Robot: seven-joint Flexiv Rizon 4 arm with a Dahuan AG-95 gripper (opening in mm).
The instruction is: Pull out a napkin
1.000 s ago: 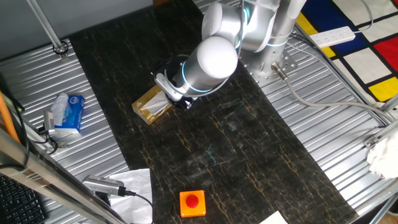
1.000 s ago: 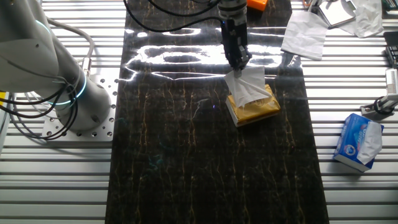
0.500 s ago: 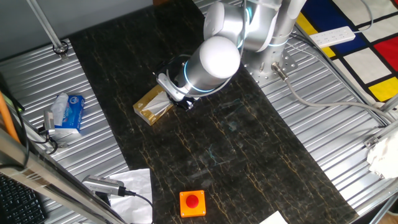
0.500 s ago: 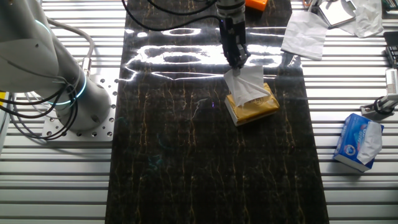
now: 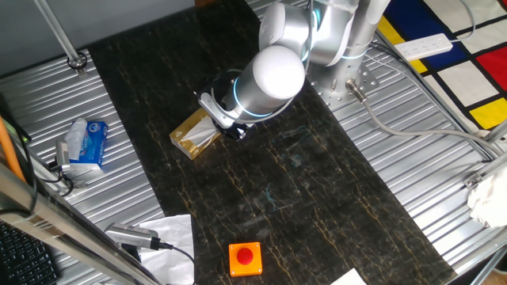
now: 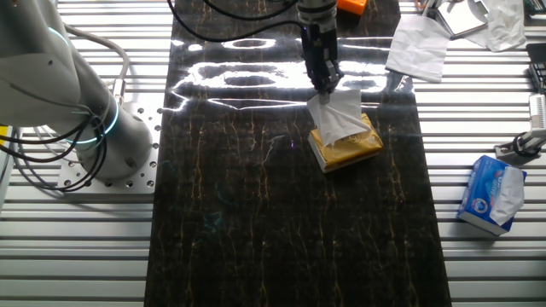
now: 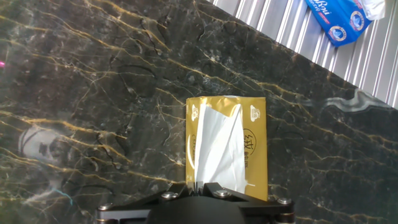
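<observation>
The gold-brown tissue box [image 7: 254,155] lies flat on the dark marble mat; it also shows in both fixed views [image 5: 194,134] [image 6: 348,147]. A white napkin [image 7: 217,146] rises out of its slot, stretched up into a peak [image 6: 337,115]. My gripper [image 7: 199,186] is tilted above one end of the box and is shut on the napkin's top edge; in the other fixed view the gripper [image 6: 322,83] holds the napkin's tip above the box. In one fixed view the arm hides part of the napkin.
A blue-and-white plastic tissue packet [image 5: 85,142] [image 6: 490,194] [image 7: 339,15] lies on the ribbed metal. A wrinkled white cloth [image 6: 420,43] and an orange box with a red button [image 5: 245,259] lie near the mat's end. Cables and a power strip [image 5: 424,46] are near the arm's base.
The gripper with the napkin has hardly moved; the napkin looks the same. The box has not moved.
</observation>
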